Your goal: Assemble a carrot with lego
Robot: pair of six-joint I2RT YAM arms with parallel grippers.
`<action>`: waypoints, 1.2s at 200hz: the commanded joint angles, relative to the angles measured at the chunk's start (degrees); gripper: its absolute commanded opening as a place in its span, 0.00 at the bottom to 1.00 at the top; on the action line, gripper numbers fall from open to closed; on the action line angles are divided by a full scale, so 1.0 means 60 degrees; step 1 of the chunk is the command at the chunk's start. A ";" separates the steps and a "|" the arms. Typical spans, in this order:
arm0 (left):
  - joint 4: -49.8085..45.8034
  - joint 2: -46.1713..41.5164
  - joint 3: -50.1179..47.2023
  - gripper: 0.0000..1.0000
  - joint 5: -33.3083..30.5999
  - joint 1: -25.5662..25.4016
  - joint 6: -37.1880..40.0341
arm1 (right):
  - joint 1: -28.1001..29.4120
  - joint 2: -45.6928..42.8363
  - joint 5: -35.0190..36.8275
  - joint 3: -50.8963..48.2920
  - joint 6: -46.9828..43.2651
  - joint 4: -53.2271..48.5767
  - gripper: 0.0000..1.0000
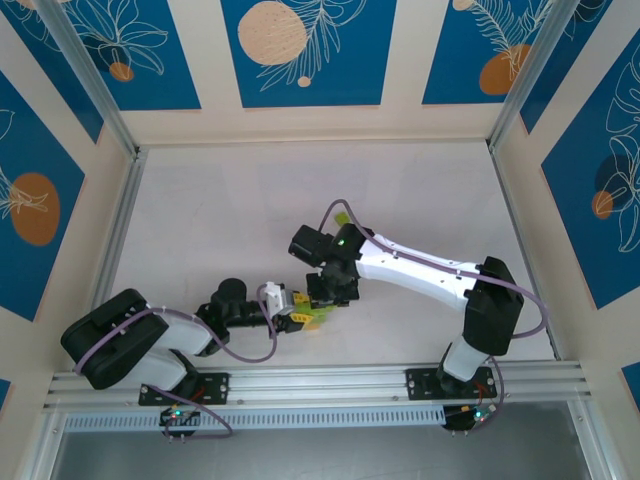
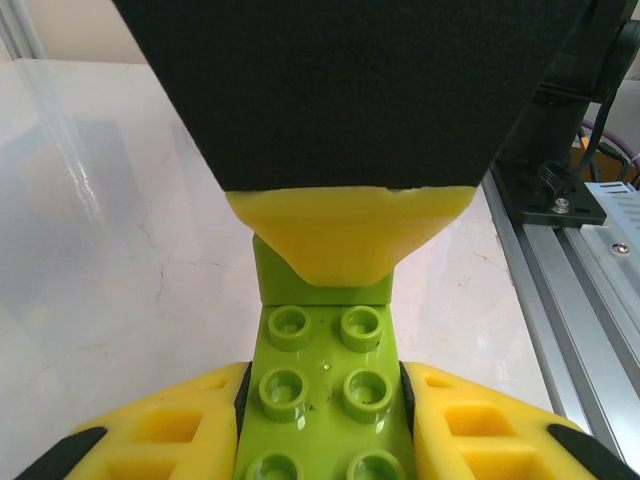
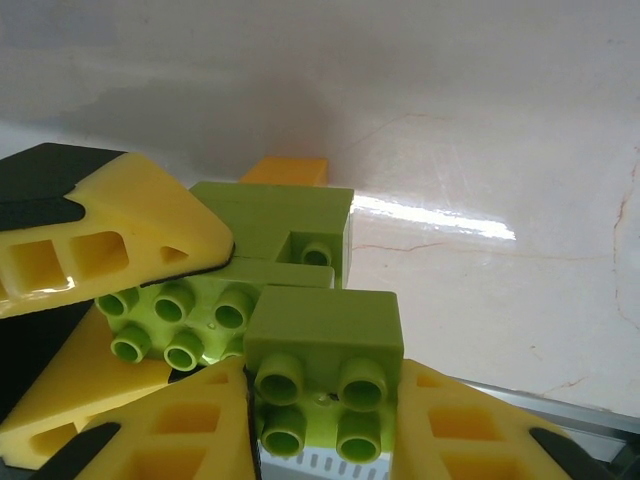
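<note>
Yellow pads of the left tool (image 2: 325, 440) sit closest to its wrist camera, clenched from both sides on a long lime-green brick (image 2: 325, 385) that lies studs up between them. At that brick's far end rises a square lime-green brick (image 2: 320, 285). The yellow-tipped finger (image 2: 340, 240) of the right tool (image 1: 324, 297) lies against its near side.

From the right wrist, the right tool is clamped on the square lime-green brick, one pad on either side, with four studs facing the camera. The long lime-green brick touches its left side. Beyond these two stands a lime-green block (image 3: 285, 220) with a stud showing in a notch. An orange brick (image 3: 288, 170) sits directly behind that block, mostly hidden. Whether the square brick is pressed fully home cannot be told.

From above, both tools meet near the front middle of the white desk (image 1: 250, 220). The carrot (image 1: 316, 316) is between them, a small lime-green cluster. It is held clear of the desk.
</note>
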 commanded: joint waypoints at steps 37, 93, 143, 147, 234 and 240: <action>-0.0599 0.0209 0.0124 0.25 0.0019 -0.0017 0.0269 | 0.0360 0.1117 0.0254 0.0469 -0.0124 -0.0875 0.29; -0.0670 0.0223 0.0160 0.24 -0.0014 -0.0030 0.0281 | 0.0372 0.1074 0.0101 0.0591 -0.0228 -0.0717 0.30; -0.0731 0.0234 0.0197 0.24 -0.0026 -0.0034 0.0298 | 0.0349 0.0812 0.0049 0.0559 -0.0285 -0.0409 0.47; -0.0737 0.0237 0.0196 0.24 -0.0038 -0.0023 0.0298 | 0.0343 0.0782 0.0049 0.0535 -0.0311 -0.0358 0.48; -0.0828 0.0238 0.0224 0.54 0.0069 -0.0037 0.0348 | 0.0147 -0.0643 0.0692 0.0786 -0.0452 -0.0676 0.71; -0.0846 0.0228 0.0225 0.61 0.0119 -0.0041 0.0356 | 0.0122 -0.0738 0.0715 0.0765 -0.0450 -0.0743 0.71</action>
